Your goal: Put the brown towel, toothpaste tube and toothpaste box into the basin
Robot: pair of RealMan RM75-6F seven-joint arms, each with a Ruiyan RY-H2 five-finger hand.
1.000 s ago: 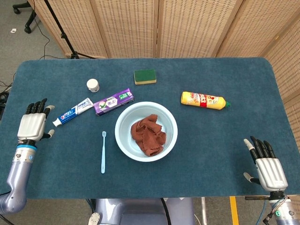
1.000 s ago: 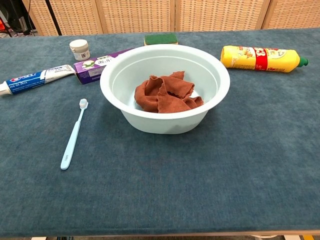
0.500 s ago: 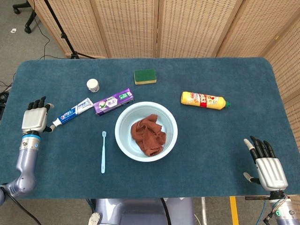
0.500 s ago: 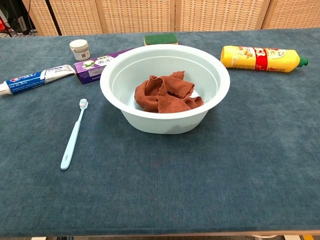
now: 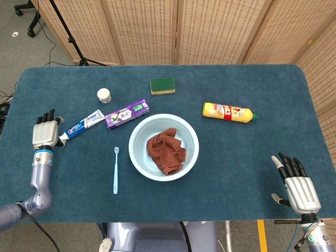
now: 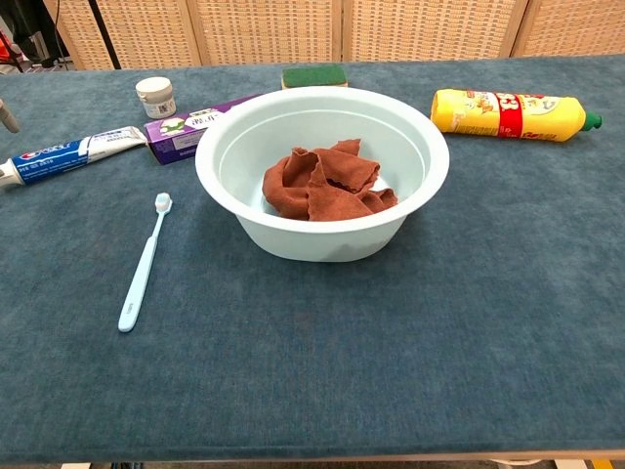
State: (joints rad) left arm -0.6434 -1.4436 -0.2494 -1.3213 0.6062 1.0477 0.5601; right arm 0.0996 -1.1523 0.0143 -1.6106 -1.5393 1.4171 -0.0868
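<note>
Two hands are seen at the table's left side and near right corner. At the far left, the left hand (image 5: 45, 132) is raised with its fingers apart and nothing held, its thumb just beside the cap end of the toothpaste tube (image 5: 82, 125). The tube is laid on the blue tablecloth (image 5: 236, 157), touching or nearly touching the purple toothpaste box (image 5: 127, 114) to its right. A small white jar (image 5: 104, 95) is placed behind them, and a light blue toothbrush (image 5: 115, 170) is laid nearer the front edge. A green sponge (image 5: 162, 85) is set further back. At the centre, the brown towel (image 5: 166, 151) is bunched inside the pale basin (image 5: 137, 157). A yellow bottle (image 5: 229, 112) is laid on its side to the right. At the far right, the right hand (image 5: 296, 182) is held flat, fingers spread, holding nothing.
</note>
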